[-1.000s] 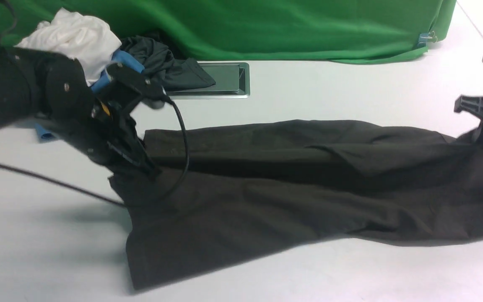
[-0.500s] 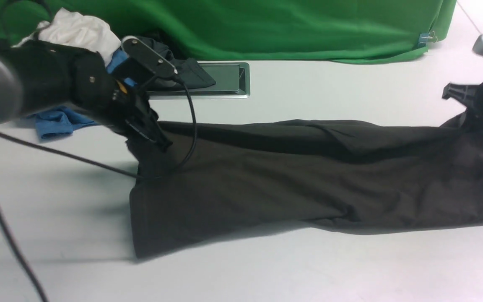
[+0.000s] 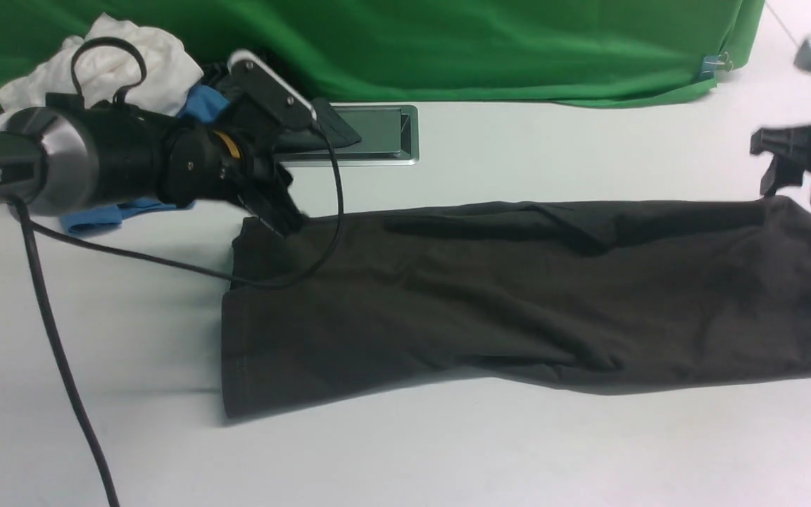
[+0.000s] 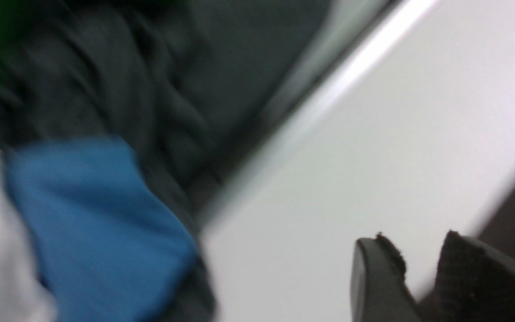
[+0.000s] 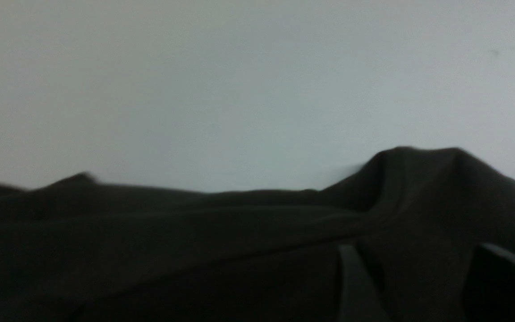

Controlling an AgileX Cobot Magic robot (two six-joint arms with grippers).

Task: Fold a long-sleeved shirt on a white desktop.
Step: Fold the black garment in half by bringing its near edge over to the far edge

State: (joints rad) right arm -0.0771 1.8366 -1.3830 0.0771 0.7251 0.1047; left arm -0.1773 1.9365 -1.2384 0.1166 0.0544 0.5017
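The shirt (image 3: pixel 518 296) lay folded lengthwise into a long dark band across the white desk (image 3: pixel 448 451), running from approx. the desk's middle-left to past the right edge of the front view, with its far edge doubled over in a narrow fold. The left gripper (image 3: pixel 280 215) sat at the shirt's far-left corner, tips hovering above the cloth; in the left wrist view its fingers (image 4: pixel 376 277) stood a little apart w/ bare desk showing between them and dark cloth only beside the other finger, so it looked slightly open and held nothing. The right gripper (image 3: pixel 789 165) hung just above the shirt's far-right corner, blurred in the front view. Its wrist view showed two fingers (image 5: pixel 356 286) spread wide over the dark cloth, nothing pinched between them.

Behind the left arm, a heap of other clothes lay against the green backdrop (image 3: pixel 448 49): a white garment (image 3: pixel 131 60), a blue one (image 3: pixel 99 218) partly under the arm, and a dark grey one (image 4: pixel 128 89) draped over the edge of the metal-framed panel (image 3: pixel 384 134) set into the desk. A black cable (image 3: pixel 60 366) trailed from the left arm over the desk toward the near edge; another looped from the wrist camera onto the shirt's corner.
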